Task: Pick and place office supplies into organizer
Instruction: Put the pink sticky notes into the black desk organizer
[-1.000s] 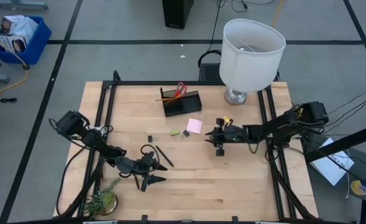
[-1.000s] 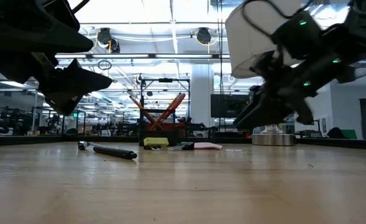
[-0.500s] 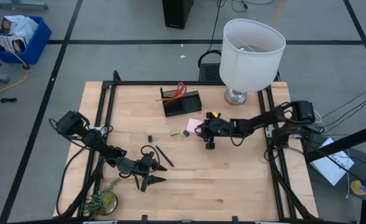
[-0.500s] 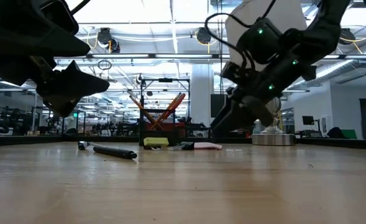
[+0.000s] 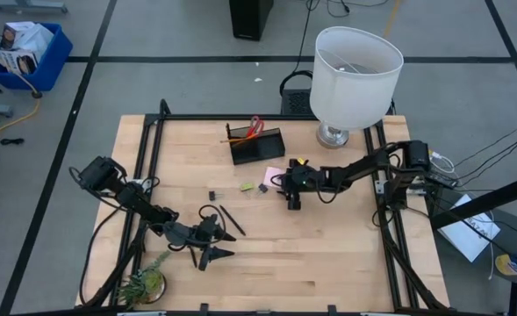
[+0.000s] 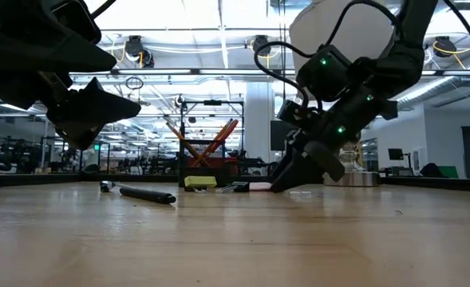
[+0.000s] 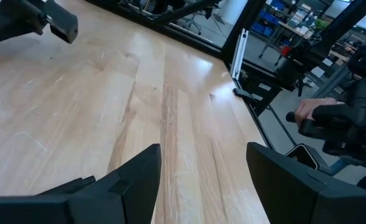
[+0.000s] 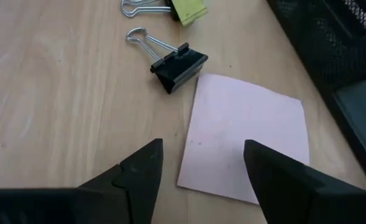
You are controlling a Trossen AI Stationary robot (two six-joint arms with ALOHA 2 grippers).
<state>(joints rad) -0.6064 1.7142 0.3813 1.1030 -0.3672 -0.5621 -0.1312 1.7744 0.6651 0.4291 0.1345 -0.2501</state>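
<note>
The black mesh organizer (image 5: 256,145) stands at the table's far middle with red scissors (image 5: 256,125) and orange pencils in it. Just near of it the pink sticky-note pad (image 8: 248,140) lies flat on the wood. A black binder clip (image 8: 176,62) and a yellow-green one (image 5: 247,186) lie to its left. My right gripper (image 8: 204,174) is open and slants down low over the pad's near edge, one finger over wood, the other over the pad. A black pen (image 5: 231,219) lies beside my open left gripper (image 5: 232,245), which touches nothing. My right gripper comes slanting down from the table's right, its open fingers (image 6: 286,182) close to the table at the pad's near edge (image 8: 220,186). Whether a finger touches the pad, I cannot tell.
A white-shaded lamp (image 5: 355,75) stands at the far right corner and a small green plant (image 5: 148,281) at the near left corner. A small black clip (image 5: 212,195) lies left of the yellow-green one. A person's hand (image 7: 313,112) shows beyond the table's edge.
My right gripper has gone toward the table's left and down, tipping further downward, from right of the pink pad to low over its near edge. The pad and the other supplies have stayed where they were.
</note>
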